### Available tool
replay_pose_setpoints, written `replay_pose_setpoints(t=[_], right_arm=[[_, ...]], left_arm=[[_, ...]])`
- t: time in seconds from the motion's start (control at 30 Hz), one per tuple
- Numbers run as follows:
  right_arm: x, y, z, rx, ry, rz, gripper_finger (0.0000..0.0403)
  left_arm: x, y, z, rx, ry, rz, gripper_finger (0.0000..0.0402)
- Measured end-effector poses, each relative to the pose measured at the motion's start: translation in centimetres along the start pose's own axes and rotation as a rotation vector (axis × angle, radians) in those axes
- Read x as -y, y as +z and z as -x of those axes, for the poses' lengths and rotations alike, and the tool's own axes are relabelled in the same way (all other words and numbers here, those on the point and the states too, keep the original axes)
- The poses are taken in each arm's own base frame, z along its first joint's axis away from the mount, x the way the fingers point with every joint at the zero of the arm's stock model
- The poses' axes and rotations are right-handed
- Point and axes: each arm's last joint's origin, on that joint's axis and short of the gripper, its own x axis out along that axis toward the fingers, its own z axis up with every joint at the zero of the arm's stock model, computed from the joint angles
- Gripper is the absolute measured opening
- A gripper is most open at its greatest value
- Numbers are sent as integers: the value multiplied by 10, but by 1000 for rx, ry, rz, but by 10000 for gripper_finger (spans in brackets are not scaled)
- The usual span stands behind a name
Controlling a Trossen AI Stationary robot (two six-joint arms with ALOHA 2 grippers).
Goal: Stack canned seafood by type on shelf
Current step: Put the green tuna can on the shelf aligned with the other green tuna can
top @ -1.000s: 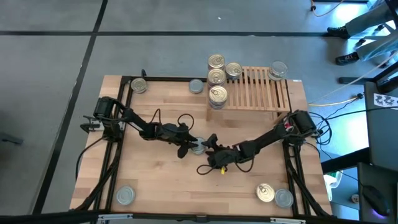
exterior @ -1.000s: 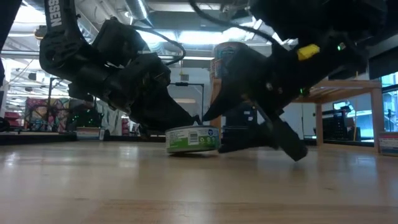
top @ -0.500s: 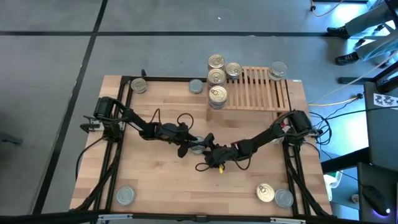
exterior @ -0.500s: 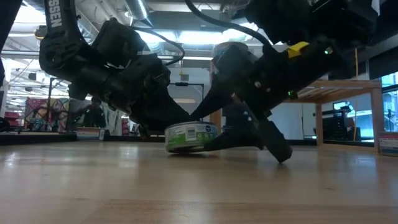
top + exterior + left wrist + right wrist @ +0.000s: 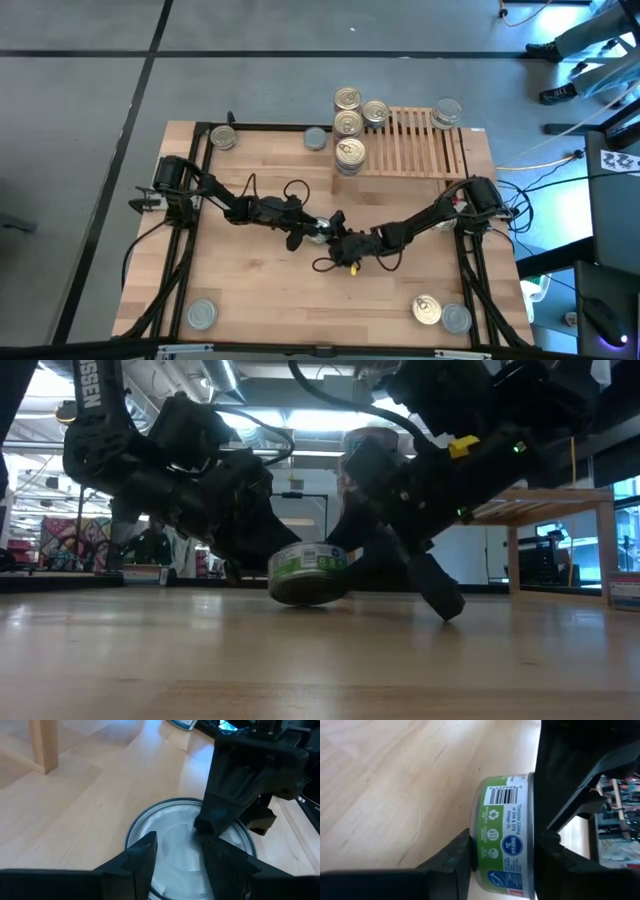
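Handing the green-labelled tin [image 5: 308, 572] over cleanly calls for the right gripper [image 5: 335, 238] to be seated square on the label wall before the left gripper [image 5: 303, 229] is let go, since the tin is tilted with one edge off the tabletop [image 5: 250, 300]. Both sets of fingers are narrowed onto the tin, the left across its plain silver top and the right across its side. It is held near the table's middle, well short of the slatted shelf [image 5: 425, 142] at one o'clock.
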Motion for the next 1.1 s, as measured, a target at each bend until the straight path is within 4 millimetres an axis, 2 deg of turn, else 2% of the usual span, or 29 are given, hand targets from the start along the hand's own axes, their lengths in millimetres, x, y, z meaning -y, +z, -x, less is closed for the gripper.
replay_pose_setpoints(t=[0.2, 0.37, 0.47, 0.57, 0.77, 0.97, 1.1], right_arm=[[-10, 12, 22, -29, -35, 38, 147], [-6, 29, 56, -37, -92, 70, 146], [-4, 33, 77, -76, -122, 96, 146], [8, 39, 105, -98, -206, 81, 145], [33, 35, 163, -156, -364, 67, 145], [69, 17, 208, -191, -509, -23, 145], [97, 1, 228, -236, -618, -107, 145]], left_arm=[[5, 9, 7, 8, -37, -12, 162], [12, 25, 15, 47, -51, -36, 162], [12, 27, 19, 26, -34, -39, 162], [11, 22, 19, -7, -21, -41, 162], [12, 14, 19, -60, 37, -31, 162], [16, 10, 19, -63, 64, -23, 162], [20, 9, 20, -54, 76, -29, 162]])
